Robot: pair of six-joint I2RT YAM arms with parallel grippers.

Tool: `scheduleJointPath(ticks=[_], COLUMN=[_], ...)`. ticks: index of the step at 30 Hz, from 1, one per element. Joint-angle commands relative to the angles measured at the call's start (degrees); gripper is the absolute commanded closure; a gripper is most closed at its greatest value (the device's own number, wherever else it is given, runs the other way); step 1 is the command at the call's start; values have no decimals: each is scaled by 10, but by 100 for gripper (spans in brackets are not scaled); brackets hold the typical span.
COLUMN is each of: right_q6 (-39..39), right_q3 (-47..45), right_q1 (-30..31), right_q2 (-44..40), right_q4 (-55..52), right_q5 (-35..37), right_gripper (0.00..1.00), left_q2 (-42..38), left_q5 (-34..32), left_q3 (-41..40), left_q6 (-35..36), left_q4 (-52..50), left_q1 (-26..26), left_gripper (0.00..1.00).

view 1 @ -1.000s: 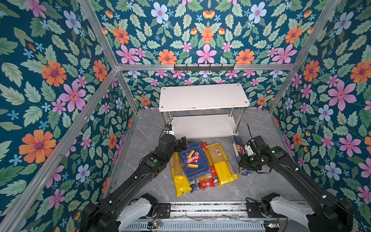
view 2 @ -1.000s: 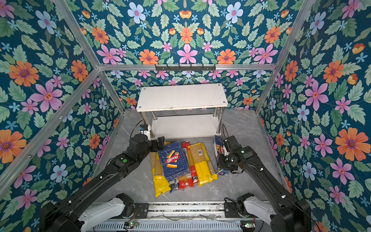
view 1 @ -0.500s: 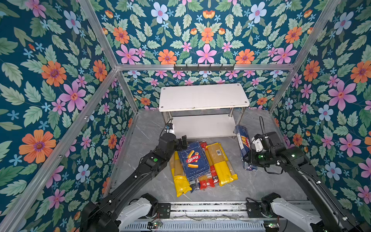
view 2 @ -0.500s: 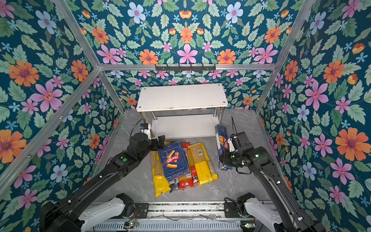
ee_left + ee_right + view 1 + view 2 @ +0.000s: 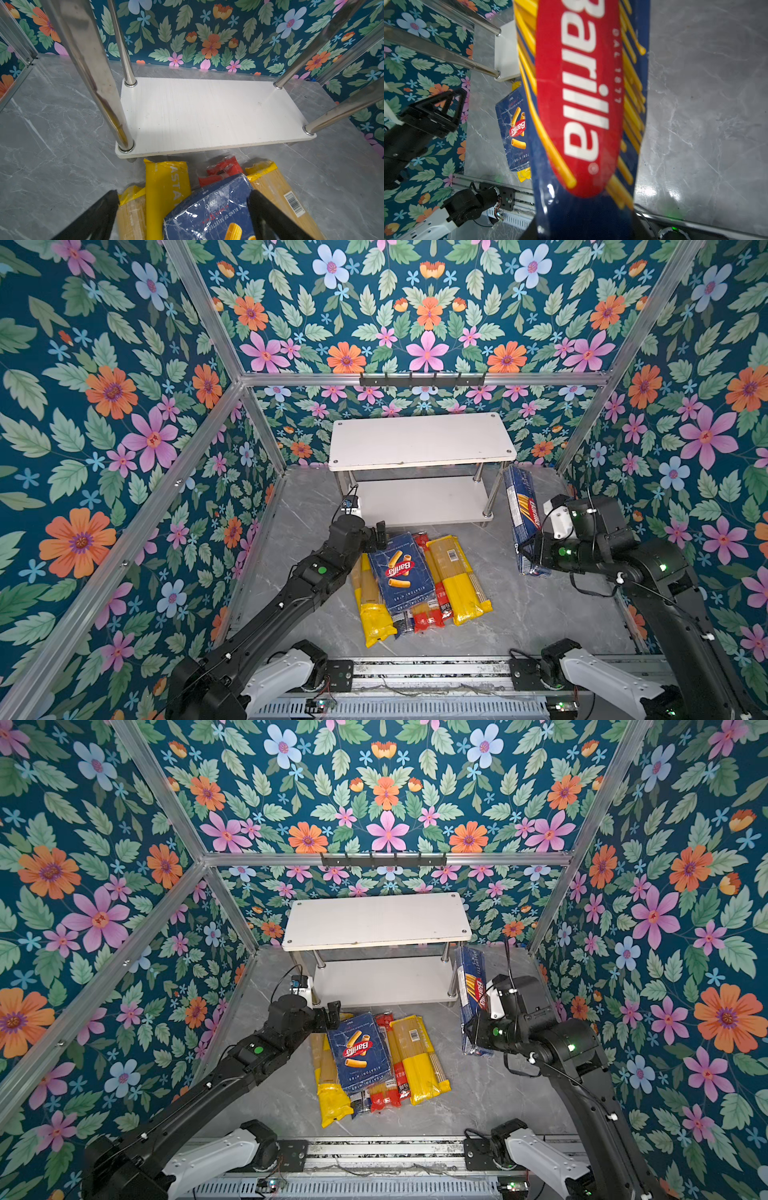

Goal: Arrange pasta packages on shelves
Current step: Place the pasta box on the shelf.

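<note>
My right gripper (image 5: 534, 549) is clamped on the long blue Barilla spaghetti pack (image 5: 521, 518), gripping in its near half; the pack runs front to back, clear of the floor, just right of the two-tier rack (image 5: 419, 443). My left gripper (image 5: 182, 209) has its fingers (image 5: 268, 214) spread wide, holding nothing, poised over the far end of the rigatoni bag (image 5: 400, 570) at the left of the pile.

Risks, as I judge them: the pack is long and held off-centre, so it may pivot or slip in the jaws during transfer. Its far end sits close to the rack's upper board and right front post (image 5: 491, 495); a careless swing could strike either and shift the rack. The film wrapping looks slick.

Legible markings: "Barilla" and "DAL 1877" on the held pack in the right wrist view; "Barilla" and "RIGATONI" on the bag; "500g" on its end; "PASTA", partly readable, on a yellow spaghetti bag (image 5: 167, 187); a barcode on another yellow bag (image 5: 455, 572). The remaining packs lie heaped on the floor, near the rack's front. Both shelves are bare.
</note>
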Motion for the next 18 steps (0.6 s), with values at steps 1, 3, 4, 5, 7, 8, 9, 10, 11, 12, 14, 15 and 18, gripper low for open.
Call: scheduleJointPath(ticks=[1, 3, 4, 5, 7, 8, 9, 10, 11, 12, 14, 15, 18], right_q6=[-33, -42, -48, -55, -71, -84, -97, -113, -127, -140, -159, -171, -198], right_q3=[56, 94, 116, 138, 187, 216, 243, 278, 319, 361, 447, 490, 600], right_q1=[0, 0, 0, 1, 0, 0, 1, 0, 1, 1, 1, 0, 1], right_q2=[35, 60, 73, 89, 121, 139, 156, 178, 202, 228, 278, 305, 387], right_q4=[51, 55, 57, 57, 55, 55, 57, 55, 49, 43, 30, 26, 17], right_q5=[15, 15, 17, 21, 24, 26, 30, 42, 54, 57, 61, 61, 72], right_gripper=[64, 64, 64, 64, 65, 64, 65, 65, 64, 64, 64, 64, 64], left_q2=[-5, -8, -8, -9, -12, -12, -13, -11, -10, -7, -3, 0, 8], left_q5=[-16, -24, -27, -30, -34, -37, -38, -39, -39, -37, -35, -33, -35], left_q3=[3, 3, 3, 2, 0, 0, -1, -1, -2, -2, -3, -3, 0], left_q6=[8, 12, 15, 18, 22, 25, 26, 27, 27, 28, 28, 28, 28], left_q4=[-10, -17, -20, -23, -25, -26, -26, -26, -27, -27, -27, -26, -27], left_q1=[-1, -1, -1, -2, -2, -1, -1, -1, -1, -1, -1, -1, -2], left_gripper=[0, 0, 0, 0, 0, 0, 0, 0, 0, 0, 0, 0, 0])
